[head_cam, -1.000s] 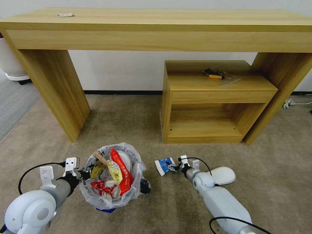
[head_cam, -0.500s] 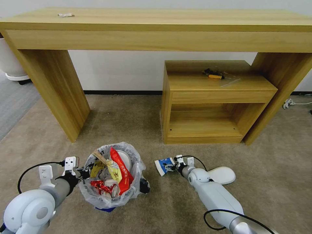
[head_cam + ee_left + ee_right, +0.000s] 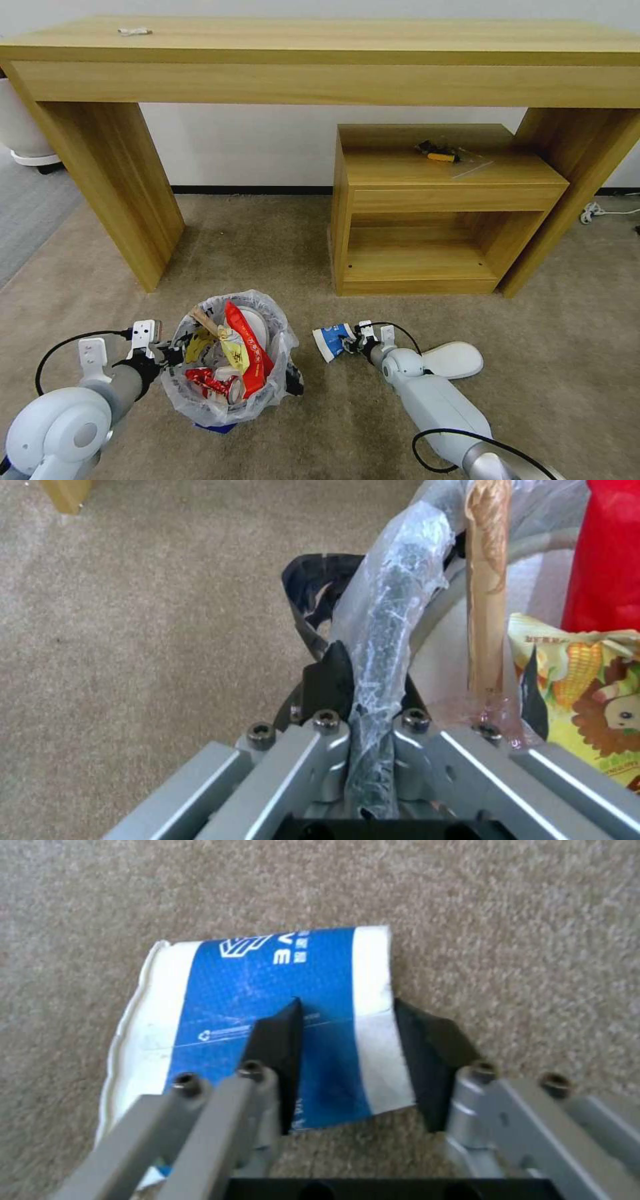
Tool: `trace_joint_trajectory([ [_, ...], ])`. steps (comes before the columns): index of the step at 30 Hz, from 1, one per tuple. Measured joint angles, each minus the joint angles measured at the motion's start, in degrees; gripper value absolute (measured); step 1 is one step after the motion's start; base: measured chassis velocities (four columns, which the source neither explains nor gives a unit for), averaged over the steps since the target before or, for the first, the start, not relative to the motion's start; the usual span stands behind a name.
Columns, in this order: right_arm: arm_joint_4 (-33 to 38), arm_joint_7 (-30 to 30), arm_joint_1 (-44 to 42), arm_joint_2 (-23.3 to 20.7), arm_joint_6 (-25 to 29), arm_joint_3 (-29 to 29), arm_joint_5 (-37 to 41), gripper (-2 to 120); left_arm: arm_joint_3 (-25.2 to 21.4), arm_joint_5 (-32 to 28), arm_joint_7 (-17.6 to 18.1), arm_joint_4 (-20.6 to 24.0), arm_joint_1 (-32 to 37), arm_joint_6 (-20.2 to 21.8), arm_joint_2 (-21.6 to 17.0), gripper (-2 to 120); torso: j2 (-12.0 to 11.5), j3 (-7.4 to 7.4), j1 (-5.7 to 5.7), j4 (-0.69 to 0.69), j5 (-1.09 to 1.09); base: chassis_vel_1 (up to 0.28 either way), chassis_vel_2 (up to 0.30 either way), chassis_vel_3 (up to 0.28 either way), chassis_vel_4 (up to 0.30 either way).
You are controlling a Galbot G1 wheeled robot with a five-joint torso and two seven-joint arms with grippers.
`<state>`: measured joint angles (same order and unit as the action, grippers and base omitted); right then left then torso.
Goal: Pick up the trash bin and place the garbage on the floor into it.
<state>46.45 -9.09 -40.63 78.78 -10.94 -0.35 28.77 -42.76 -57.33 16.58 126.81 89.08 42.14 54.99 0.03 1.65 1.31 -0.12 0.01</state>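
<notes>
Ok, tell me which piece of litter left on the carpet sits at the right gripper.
The blue-and-white paper cup, straddled by the open right gripper; the white insole lies beside its arm.

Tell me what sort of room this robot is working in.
Probably an office or study room: a long wooden desk against a white wall, a low wooden cabinet under it, and beige carpet on the floor. A lined trash bin full of wrappers stands on the carpet.

The bin [image 3: 227, 373] sits on the floor [image 3: 267, 253] in front of the table [image 3: 320, 47], left gripper [image 3: 167, 353] at its left rim. To its right lies a crushed paper cup — the right gripper [image 3: 350, 343] straddling it — with an insole [image 3: 457, 360] further right. Behind them stands a cabinet [image 3: 440, 207] under the table.
</notes>
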Motion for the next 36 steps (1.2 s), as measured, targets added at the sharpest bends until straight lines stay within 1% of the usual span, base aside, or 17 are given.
trace_joint_trajectory([
  [2,-0.1,0.0,-0.1,0.0,0.4,0.1,-0.2,26,0.1,0.0,0.0,0.0,0.0,0.0,0.0,1,0.0,0.0,0.0,0.0,0.0,0.0,0.0,0.0,0.0],
  [5,0.2,0.0,-0.4,-0.1,2.7,0.2,-1.1,12,0.1,0.1,0.0,0.0,-0.1,0.0,0.0,1,0.0,0.0,0.0,0.0,0.01,0.0,0.0,0.0,0.0],
  [6,0.2,0.0,-0.4,-0.1,2.7,0.2,-1.1,12,0.1,0.1,0.0,0.0,-0.1,0.0,0.0,1,0.0,0.0,0.0,0.0,0.01,0.0,0.0,0.0,0.0],
  [9,3.7,0.0,-1.7,-1.0,4.8,0.9,-1.7,0,0.0,0.1,0.0,0.3,-0.1,0.0,0.0,1,0.0,0.0,0.0,0.01,0.02,0.0,0.0,0.0,0.0],
  [14,8.4,-0.1,-3.8,-2.7,5.0,1.8,-1.5,0,0.0,0.1,0.1,0.9,0.0,0.0,0.2,1,0.0,0.0,0.0,0.01,0.02,0.0,0.0,0.0,0.0],
  [16,13.0,-0.1,-5.5,-4.3,4.7,2.3,-0.9,0,-0.1,0.1,0.1,1.4,0.2,0.0,0.3,1,0.0,0.01,0.0,0.0,0.02,0.0,0.0,0.0,0.0],
  [17,17.9,-0.1,-6.8,-6.1,4.2,3.2,-0.3,0,-0.2,0.0,0.2,1.8,0.3,0.0,0.3,1,0.0,0.0,0.0,0.01,0.03,0.0,0.0,0.0,0.0],
  [19,19.8,-0.1,-7.3,-6.8,4.0,3.5,-0.1,0,-0.3,0.0,0.3,1.8,0.4,0.0,0.3,1,0.0,0.0,0.0,0.01,0.01,0.0,0.0,0.0,0.0],
  [20,26.8,-0.2,-8.5,-9.1,2.8,4.7,1.3,0,-0.3,0.0,0.7,1.9,0.4,0.0,0.2,1,0.0,0.0,0.0,0.0,0.02,0.0,0.0,0.0,0.0],
  [21,30.5,-0.3,-9.0,-10.6,2.1,5.4,2.2,0,-0.3,-0.1,0.9,2.0,0.3,0.0,0.1,1,0.0,0.01,0.0,0.01,0.02,0.0,0.0,0.0,0.0],
  [22,30.5,-0.3,-9.0,-10.6,2.1,5.4,2.2,0,-0.3,-0.1,0.9,2.0,0.3,0.0,0.1,1,0.0,0.01,0.0,0.01,0.02,0.0,0.0,0.0,0.0],
  [25,39.1,-0.6,-9.3,-14.8,0.3,7.3,4.6,0,0.1,-0.4,1.5,1.9,0.0,0.0,-0.5,1,0.0,0.0,0.0,0.0,0.01,0.0,0.0,0.0,0.0],
  [26,44.2,-0.8,-9.0,-17.3,-0.8,8.0,6.3,0,0.5,-0.6,1.8,1.8,-0.3,0.0,-0.9,1,0.0,0.01,0.0,0.0,0.01,0.0,0.0,0.0,0.0],
  [30,47.9,-1.0,-8.4,-19.1,-2.0,8.5,8.3,0,1.0,-0.8,2.1,1.7,-0.5,0.0,-1.4,1,0.0,0.0,0.0,0.0,0.02,0.0,0.0,0.0,0.0],
  [33,59.1,-1.9,-5.7,-24.2,-6.4,8.6,16.6,0,3.3,-1.2,2.9,1.4,-1.4,0.0,-3.1,1,0.0,0.0,0.0,0.01,0.0,0.0,0.0,0.0,0.0],
  [34,59.1,-1.9,-5.7,-24.2,-6.4,8.6,16.6,0,3.3,-1.2,2.9,1.4,-1.4,0.0,-3.1,1,0.0,0.0,0.0,0.01,0.0,0.0,0.0,0.0,0.0],
  [36,63.7,-2.7,-3.4,-26.5,-8.3,6.4,20.3,0,5.7,-1.3,3.3,0.8,-2.6,0.0,-4.0,1,0.0,0.01,0.0,0.0,0.01,0.0,0.0,0.0,0.0],
])
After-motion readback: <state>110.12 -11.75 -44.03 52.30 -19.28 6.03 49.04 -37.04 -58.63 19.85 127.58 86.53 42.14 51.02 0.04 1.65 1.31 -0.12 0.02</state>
